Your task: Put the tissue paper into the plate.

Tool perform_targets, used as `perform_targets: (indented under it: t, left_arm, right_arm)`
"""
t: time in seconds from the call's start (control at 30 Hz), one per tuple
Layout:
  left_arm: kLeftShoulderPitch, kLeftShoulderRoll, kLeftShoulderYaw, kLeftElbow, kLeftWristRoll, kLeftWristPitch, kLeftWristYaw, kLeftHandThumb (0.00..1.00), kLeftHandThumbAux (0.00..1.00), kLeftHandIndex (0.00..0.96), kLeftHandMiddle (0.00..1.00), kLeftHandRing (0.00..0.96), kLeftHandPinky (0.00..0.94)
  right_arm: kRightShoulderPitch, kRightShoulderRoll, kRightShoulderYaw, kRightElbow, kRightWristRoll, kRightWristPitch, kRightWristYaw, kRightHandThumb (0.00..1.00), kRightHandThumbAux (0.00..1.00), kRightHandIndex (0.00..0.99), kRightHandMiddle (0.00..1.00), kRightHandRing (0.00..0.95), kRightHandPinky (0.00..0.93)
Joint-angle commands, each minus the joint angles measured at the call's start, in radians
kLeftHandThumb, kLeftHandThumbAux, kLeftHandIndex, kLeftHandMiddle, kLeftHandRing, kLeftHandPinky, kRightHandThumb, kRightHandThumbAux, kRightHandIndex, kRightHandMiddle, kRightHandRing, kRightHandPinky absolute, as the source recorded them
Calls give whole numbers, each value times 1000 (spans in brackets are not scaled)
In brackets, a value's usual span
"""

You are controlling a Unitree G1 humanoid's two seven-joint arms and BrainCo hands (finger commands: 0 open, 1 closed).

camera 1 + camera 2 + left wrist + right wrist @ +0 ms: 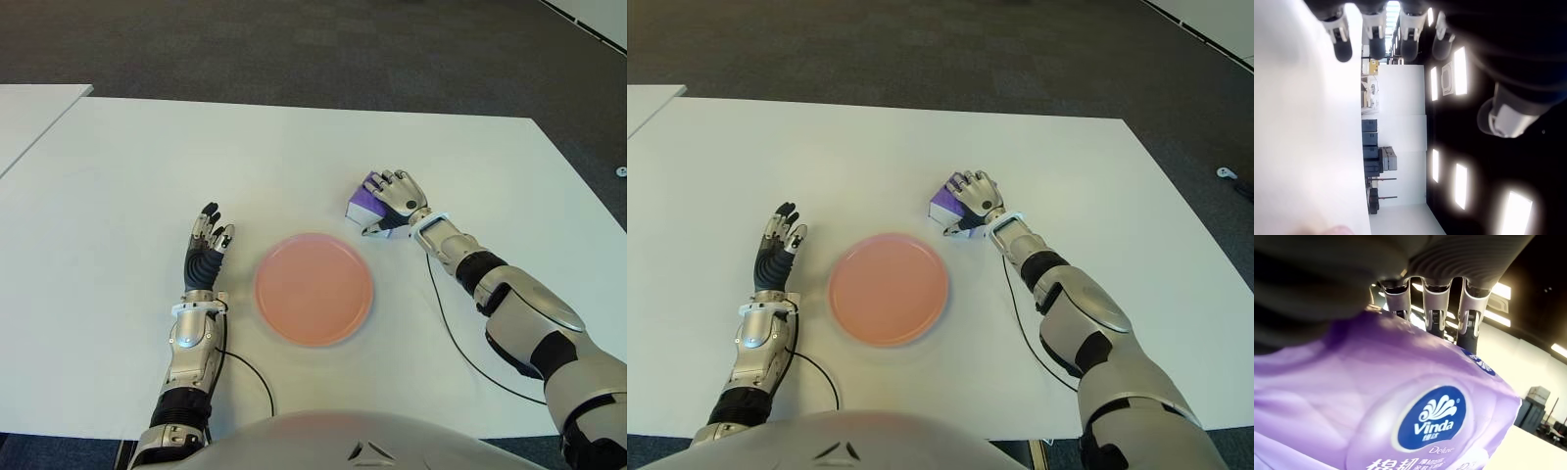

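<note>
Right hand point(397, 201) fingers point(1434, 303) draped over purple tissue pack point(361, 202), clasping it on white table point(118, 176), at 1 o'clock from pink plate point(313, 289). Left hand point(204, 257) at 9 o'clock, fingers extended, empty.

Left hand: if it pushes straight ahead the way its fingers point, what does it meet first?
Nothing, as far as the eye views show. The left hand, fingers extended, points away from the robot over bare table. The plate sits to its right, and the tissue pack under the right hand lies further right, both off that line.
</note>
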Motion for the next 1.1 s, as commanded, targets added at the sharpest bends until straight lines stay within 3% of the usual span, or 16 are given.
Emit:
perform_targets:
  t: [0.03, 0.3, 0.37, 0.43, 0.53, 1.1]
  left_arm:
    - [72, -16, -13, 36, 13, 14, 2, 0, 484, 0, 0, 0, 0]
    - [81, -12, -11, 29, 11, 20, 0, 0, 481, 0, 0, 0, 0]
    - [84, -12, -9, 26, 10, 23, 2, 0, 481, 0, 0, 0, 0]
    - [87, -13, -8, 22, 10, 25, 4, 0, 481, 0, 0, 0, 0]
    - [92, -15, -4, 19, 11, 24, 11, 0, 485, 0, 0, 0, 0]
    - [105, -11, 4, 29, 22, 3, 24, 0, 484, 0, 0, 0, 0]
  right_arm:
    - [264, 25, 7, 95, 32, -130, 193, 941, 661, 377, 483, 525, 707]
    - [293, 48, -88, 91, 130, -147, 258, 950, 662, 376, 495, 535, 791]
    - [296, 51, -100, 88, 144, -153, 282, 892, 673, 387, 518, 704, 809]
    - [298, 55, -106, 89, 149, -155, 294, 872, 677, 391, 526, 762, 816]
    - [305, 102, -108, 141, 147, -150, 298, 859, 679, 394, 531, 809, 820]
    - [322, 107, -147, 173, 181, -232, 292, 855, 679, 398, 533, 842, 803]
